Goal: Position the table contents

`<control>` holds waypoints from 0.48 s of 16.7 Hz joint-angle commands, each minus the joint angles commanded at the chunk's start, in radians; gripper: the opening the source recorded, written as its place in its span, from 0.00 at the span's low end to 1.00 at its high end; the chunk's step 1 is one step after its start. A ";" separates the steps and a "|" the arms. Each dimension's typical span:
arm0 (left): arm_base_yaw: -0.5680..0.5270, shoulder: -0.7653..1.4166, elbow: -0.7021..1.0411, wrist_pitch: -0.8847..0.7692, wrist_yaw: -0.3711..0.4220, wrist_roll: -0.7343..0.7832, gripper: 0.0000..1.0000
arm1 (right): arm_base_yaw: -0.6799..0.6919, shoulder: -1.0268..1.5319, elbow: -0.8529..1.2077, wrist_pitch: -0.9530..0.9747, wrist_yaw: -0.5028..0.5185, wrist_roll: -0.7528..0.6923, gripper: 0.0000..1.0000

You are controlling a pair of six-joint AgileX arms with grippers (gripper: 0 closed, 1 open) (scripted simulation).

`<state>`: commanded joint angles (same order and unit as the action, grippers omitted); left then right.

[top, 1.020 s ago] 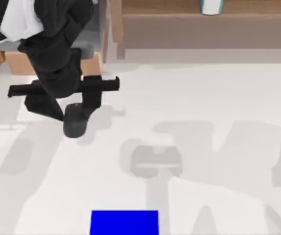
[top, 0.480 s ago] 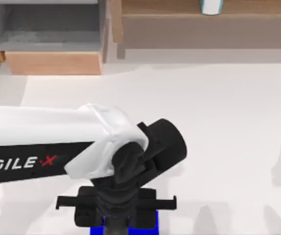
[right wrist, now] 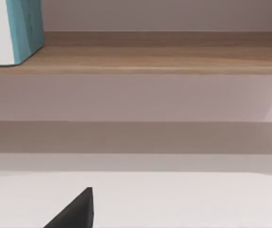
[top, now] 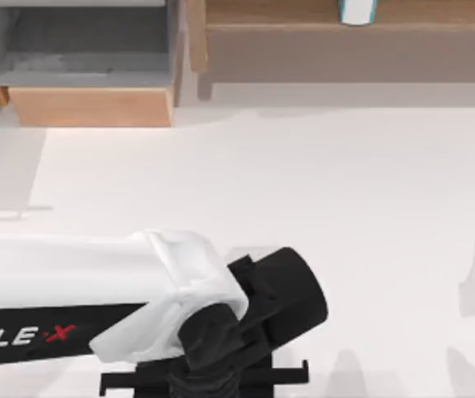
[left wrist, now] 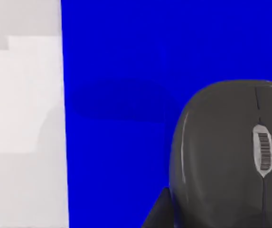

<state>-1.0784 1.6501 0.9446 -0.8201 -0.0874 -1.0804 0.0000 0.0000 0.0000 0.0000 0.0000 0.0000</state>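
Left arm (top: 138, 315) swung from the far-left shelf area down to the near edge of the table (top: 370, 182), now lower than half a second ago. The blue pad (left wrist: 126, 57), seen at the near edge earlier, is now covered from above. Dark grey mouse (left wrist: 230, 156) travelled with the jaws and now sits over the pad.
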 joint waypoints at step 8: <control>0.023 -0.015 0.037 0.079 -0.045 0.006 0.00 | 0.000 0.000 0.000 0.000 0.000 0.000 1.00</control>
<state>-1.0556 1.6355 0.9818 -0.7413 -0.1328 -1.0742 0.0000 0.0000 0.0000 0.0000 0.0000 0.0000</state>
